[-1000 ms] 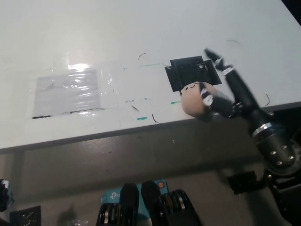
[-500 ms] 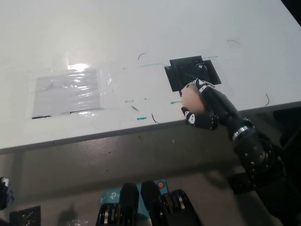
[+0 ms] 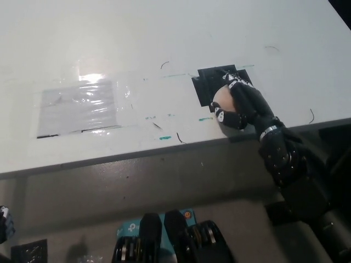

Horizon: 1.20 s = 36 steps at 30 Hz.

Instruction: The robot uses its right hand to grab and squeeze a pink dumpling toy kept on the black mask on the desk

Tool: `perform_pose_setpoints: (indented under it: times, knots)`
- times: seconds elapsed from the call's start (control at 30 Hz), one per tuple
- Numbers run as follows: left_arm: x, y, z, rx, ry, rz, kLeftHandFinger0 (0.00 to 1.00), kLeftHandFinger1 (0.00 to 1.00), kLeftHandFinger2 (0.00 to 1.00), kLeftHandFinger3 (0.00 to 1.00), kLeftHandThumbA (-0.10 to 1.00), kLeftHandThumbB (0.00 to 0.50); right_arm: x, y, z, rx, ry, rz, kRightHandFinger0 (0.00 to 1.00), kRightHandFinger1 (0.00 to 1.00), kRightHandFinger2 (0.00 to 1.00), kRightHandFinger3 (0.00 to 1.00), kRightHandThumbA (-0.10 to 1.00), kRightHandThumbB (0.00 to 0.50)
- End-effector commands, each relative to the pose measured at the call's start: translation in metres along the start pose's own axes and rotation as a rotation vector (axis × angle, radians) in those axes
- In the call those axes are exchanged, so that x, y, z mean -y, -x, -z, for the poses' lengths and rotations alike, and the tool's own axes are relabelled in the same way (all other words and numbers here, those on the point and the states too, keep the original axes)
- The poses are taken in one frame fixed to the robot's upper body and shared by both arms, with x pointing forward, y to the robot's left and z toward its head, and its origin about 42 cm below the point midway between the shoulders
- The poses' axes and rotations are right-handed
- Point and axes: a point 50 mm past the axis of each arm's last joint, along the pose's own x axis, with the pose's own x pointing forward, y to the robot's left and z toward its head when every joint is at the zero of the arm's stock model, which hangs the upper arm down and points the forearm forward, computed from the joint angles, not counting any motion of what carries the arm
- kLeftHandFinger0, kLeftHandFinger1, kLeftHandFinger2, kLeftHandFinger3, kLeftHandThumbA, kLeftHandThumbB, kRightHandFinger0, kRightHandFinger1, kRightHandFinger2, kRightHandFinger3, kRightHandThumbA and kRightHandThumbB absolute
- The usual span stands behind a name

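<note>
Fingers of the black right hand are open around the soft pink dumpling toy, at the near edge of the square black mask on the white worktop. For a good squeeze, press evenly and do not drag it.

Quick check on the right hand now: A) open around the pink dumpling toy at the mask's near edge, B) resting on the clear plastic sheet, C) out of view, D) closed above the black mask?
A: the black right hand is open around the pink dumpling toy, only part of which shows between its fingers, at the near edge of the black mask.
</note>
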Motion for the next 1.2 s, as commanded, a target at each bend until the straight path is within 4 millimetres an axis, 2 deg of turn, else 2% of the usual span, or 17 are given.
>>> perform_pose_setpoints:
  times: [0.0, 0.33, 0.47, 0.57, 0.6, 0.63, 0.7, 0.73, 0.77, 0.8, 0.83, 0.93, 0.97, 1.03, 1.07, 1.1, 1.17]
  knots:
    - [-0.014, -0.002, -0.024, 0.063, -0.043, 0.006, 0.00, 0.00, 0.05, 0.07, 1.00, 0.500, 0.013, -0.014, -0.016, 0.085, 0.014, 0.033, 1.00, 1.00, 1.00, 1.00, 0.40, 0.388]
    - [-0.015, -0.010, -0.039, 0.079, -0.053, 0.008, 0.00, 0.00, 0.03, 0.07, 1.00, 0.500, 0.000, -0.015, -0.006, -0.056, 0.160, -0.164, 1.00, 1.00, 1.00, 1.00, 0.36, 0.427]
    - [-0.015, -0.012, -0.045, 0.088, -0.063, 0.014, 0.00, 0.01, 0.08, 0.09, 1.00, 0.500, 0.001, -0.017, -0.002, -0.100, 0.222, -0.249, 1.00, 1.00, 1.00, 1.00, 0.41, 0.435]
    - [-0.016, -0.014, -0.048, 0.092, -0.062, 0.013, 0.00, 0.00, 0.08, 0.10, 1.00, 0.500, -0.005, -0.017, 0.002, -0.152, 0.404, -0.351, 1.00, 1.00, 1.00, 1.00, 0.51, 0.471]
    - [-0.016, -0.015, -0.048, 0.095, -0.065, 0.019, 0.00, 0.00, 0.08, 0.11, 1.00, 0.500, -0.011, -0.017, 0.003, -0.113, 0.514, -0.385, 0.53, 0.91, 1.00, 1.00, 0.50, 0.483]
    - [-0.016, -0.015, -0.048, 0.098, -0.068, 0.013, 0.00, 0.00, 0.07, 0.10, 1.00, 0.500, -0.011, -0.018, 0.002, -0.107, 0.536, -0.377, 0.42, 0.71, 1.00, 1.00, 0.47, 0.457]
    - [-0.016, -0.017, -0.049, 0.093, -0.083, 0.024, 0.00, 0.01, 0.08, 0.11, 1.00, 0.500, -0.014, -0.018, 0.003, -0.082, 0.598, -0.358, 0.32, 0.58, 1.00, 1.00, 0.42, 0.404]
    - [-0.015, -0.017, -0.051, 0.096, -0.068, 0.022, 0.00, 0.00, 0.08, 0.10, 1.00, 0.500, -0.018, -0.018, 0.004, -0.079, 0.601, -0.338, 0.30, 0.53, 0.99, 1.00, 0.17, 0.243]
    - [-0.015, -0.017, -0.051, 0.102, -0.065, 0.022, 0.00, 0.00, 0.08, 0.10, 1.00, 0.500, -0.019, -0.019, 0.004, -0.072, 0.595, -0.329, 0.28, 0.51, 0.97, 1.00, 0.08, 0.203]
    - [-0.016, -0.016, -0.050, 0.106, -0.066, 0.019, 0.00, 0.00, 0.08, 0.09, 1.00, 0.500, -0.022, -0.018, 0.004, -0.051, 0.639, -0.322, 0.05, 0.22, 0.63, 1.00, -0.09, 0.083]
    - [-0.015, -0.016, -0.050, 0.109, -0.064, 0.023, 0.00, 0.01, 0.09, 0.09, 1.00, 0.500, -0.023, -0.018, 0.004, -0.055, 0.631, -0.317, 0.00, 0.03, 0.47, 1.00, -0.10, 0.003]
    - [-0.015, -0.016, -0.050, 0.113, -0.065, 0.022, 0.00, 0.01, 0.09, 0.09, 1.00, 0.500, -0.023, -0.016, 0.004, -0.001, 0.646, -0.292, 0.00, 0.01, 0.36, 1.00, -0.10, 0.000]
    - [-0.015, -0.016, -0.050, 0.110, -0.061, 0.020, 0.00, 0.01, 0.09, 0.09, 1.00, 0.500, -0.023, -0.015, 0.006, 0.038, 0.658, -0.261, 0.00, 0.00, 0.34, 0.70, -0.10, 0.038]
    - [-0.017, -0.014, -0.050, 0.100, -0.082, 0.005, 0.00, 0.00, 0.08, 0.09, 1.00, 0.500, -0.025, -0.013, 0.009, 0.113, 0.665, -0.201, 0.00, 0.05, 0.44, 0.30, -0.10, 0.000]
    - [-0.016, -0.014, -0.049, 0.102, -0.083, 0.005, 0.00, 0.00, 0.08, 0.09, 1.00, 0.500, -0.026, -0.012, 0.012, 0.129, 0.626, -0.164, 0.00, 0.13, 0.53, 0.27, -0.10, 0.000]
    - [-0.015, -0.013, -0.048, 0.103, -0.060, 0.011, 0.00, 0.00, 0.08, 0.10, 1.00, 0.500, -0.026, -0.010, 0.013, 0.150, 0.594, -0.128, 0.00, 0.07, 0.45, 0.05, -0.10, 0.000]
    - [-0.016, -0.013, -0.046, 0.105, -0.054, 0.013, 0.00, 0.00, 0.09, 0.11, 1.00, 0.500, -0.026, -0.007, 0.014, 0.197, 0.613, -0.024, 0.00, 0.00, 0.36, 0.02, -0.10, 0.000]
